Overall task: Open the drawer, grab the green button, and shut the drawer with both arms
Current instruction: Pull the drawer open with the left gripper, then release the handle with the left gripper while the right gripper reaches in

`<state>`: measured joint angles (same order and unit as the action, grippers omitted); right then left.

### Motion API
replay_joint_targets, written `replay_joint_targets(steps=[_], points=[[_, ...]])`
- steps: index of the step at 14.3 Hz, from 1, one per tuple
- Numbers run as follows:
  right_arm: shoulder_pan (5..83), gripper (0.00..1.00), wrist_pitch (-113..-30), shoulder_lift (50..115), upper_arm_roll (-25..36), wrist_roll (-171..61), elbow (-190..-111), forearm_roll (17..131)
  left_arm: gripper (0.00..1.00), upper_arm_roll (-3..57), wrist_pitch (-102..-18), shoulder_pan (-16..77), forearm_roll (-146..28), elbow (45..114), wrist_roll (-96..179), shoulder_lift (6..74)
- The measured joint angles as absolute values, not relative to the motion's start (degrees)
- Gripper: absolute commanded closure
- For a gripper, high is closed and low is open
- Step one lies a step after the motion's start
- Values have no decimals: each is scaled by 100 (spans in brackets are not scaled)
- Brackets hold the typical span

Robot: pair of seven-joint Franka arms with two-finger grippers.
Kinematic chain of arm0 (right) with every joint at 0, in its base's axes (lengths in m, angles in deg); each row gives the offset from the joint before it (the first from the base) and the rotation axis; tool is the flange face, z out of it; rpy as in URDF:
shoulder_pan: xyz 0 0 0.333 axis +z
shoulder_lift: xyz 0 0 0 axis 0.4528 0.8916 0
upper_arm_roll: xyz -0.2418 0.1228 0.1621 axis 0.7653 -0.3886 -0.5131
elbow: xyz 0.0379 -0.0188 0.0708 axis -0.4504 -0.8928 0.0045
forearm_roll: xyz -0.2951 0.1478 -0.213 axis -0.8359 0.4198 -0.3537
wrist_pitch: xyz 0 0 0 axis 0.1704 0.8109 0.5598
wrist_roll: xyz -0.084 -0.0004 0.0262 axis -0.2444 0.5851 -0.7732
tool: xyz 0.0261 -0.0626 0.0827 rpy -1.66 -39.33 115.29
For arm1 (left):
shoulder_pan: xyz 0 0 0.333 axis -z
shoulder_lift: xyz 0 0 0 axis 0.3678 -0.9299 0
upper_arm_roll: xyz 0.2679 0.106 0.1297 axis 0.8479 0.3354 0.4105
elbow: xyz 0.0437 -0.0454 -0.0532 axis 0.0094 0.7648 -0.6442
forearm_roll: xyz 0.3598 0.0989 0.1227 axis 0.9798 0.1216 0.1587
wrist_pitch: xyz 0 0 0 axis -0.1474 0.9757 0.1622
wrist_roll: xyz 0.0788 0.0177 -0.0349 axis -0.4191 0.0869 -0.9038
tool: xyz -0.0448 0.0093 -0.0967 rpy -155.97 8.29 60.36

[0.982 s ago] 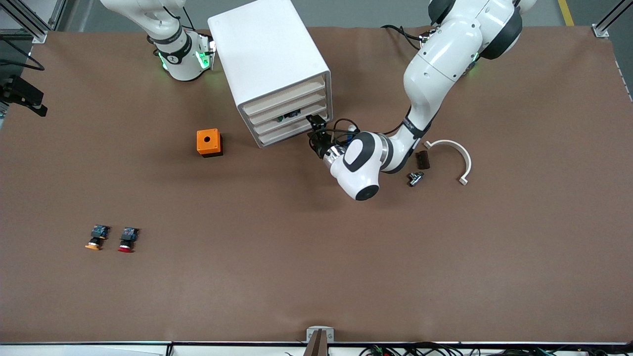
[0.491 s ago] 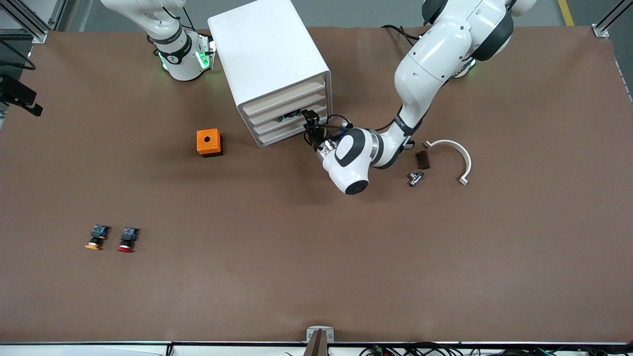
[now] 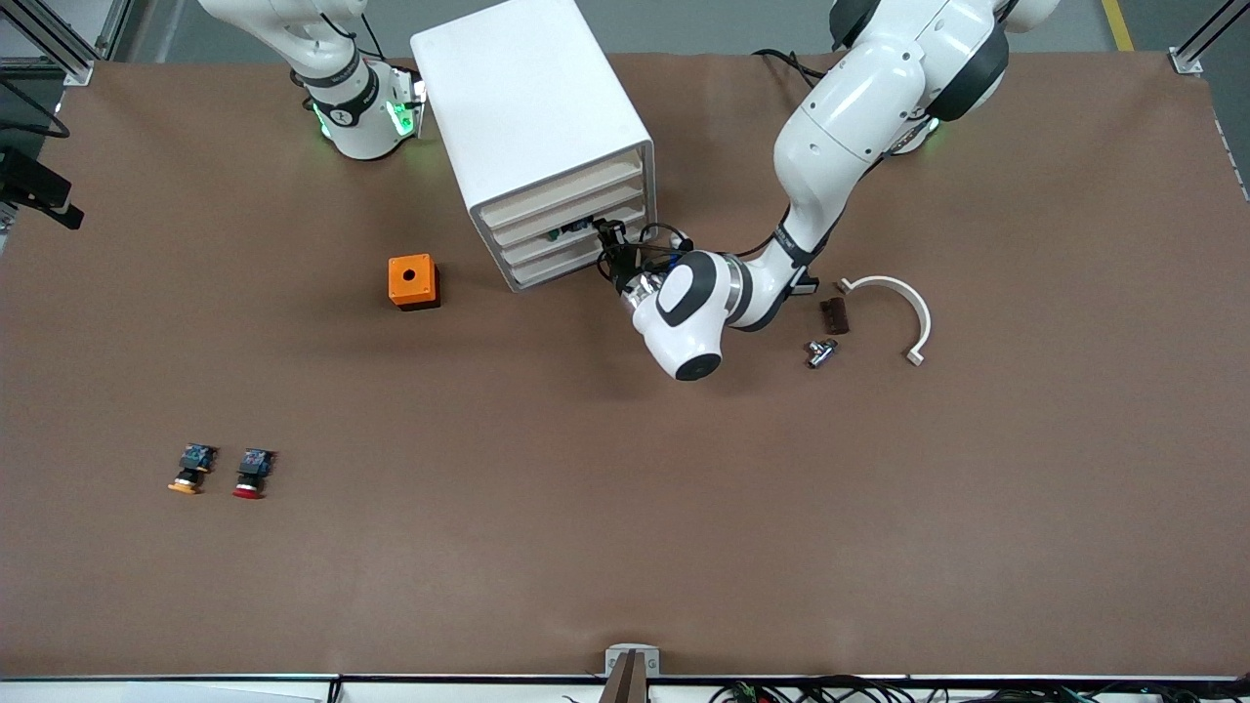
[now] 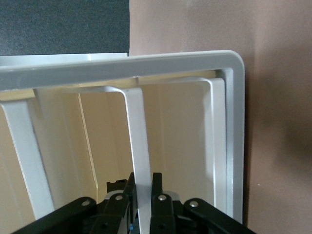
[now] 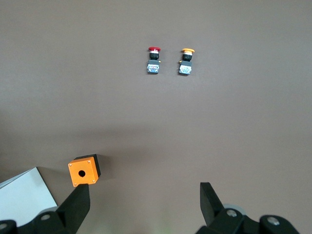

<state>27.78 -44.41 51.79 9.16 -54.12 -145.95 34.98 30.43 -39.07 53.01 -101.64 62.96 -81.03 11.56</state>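
Note:
The white cabinet (image 3: pixel 527 107) stands near the robots' bases, its four cream drawer fronts facing the front camera. My left gripper (image 3: pixel 611 237) is at the third drawer (image 3: pixel 562 246), at the end toward the left arm. In the left wrist view the left gripper (image 4: pixel 143 183) is shut on the drawer's thin upright front (image 4: pixel 139 136). A small green and bluish piece, the button (image 3: pixel 566 230), shows in the gap just above that drawer front. My right gripper (image 5: pixel 144 190) is open and empty, waiting high over the table near the right arm's base.
An orange box (image 3: pixel 413 281) with a round hole sits beside the cabinet toward the right arm's end. A red-capped button (image 3: pixel 252 473) and an orange-capped button (image 3: pixel 191 469) lie nearer the front camera. A white arc (image 3: pixel 903 298), a dark block (image 3: pixel 833 315) and a metal piece (image 3: pixel 820 351) lie toward the left arm's end.
My left gripper has moved in toward the cabinet and now sits against the third drawer's front. The right arm has not moved.

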Motion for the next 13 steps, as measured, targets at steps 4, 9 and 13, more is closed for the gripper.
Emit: replay_joint_targets(steps=[4, 9, 13], points=[[2778, 0, -4442, 5179, 913, -5412, -14595, 3502, 100, 3148, -3883, 5142, -10050, 6201, -8106, 1171], [2779, 0, -4517, 5190, 902, -5410, -14595, 3503, 98, 3480, -3884, 4730, -9888, 5770, -7593, 1174], [2773, 0, -4477, 5277, 911, -5411, -14537, 3599, 60, 3673, -3923, 4676, -9888, 5626, -7179, 1174]])
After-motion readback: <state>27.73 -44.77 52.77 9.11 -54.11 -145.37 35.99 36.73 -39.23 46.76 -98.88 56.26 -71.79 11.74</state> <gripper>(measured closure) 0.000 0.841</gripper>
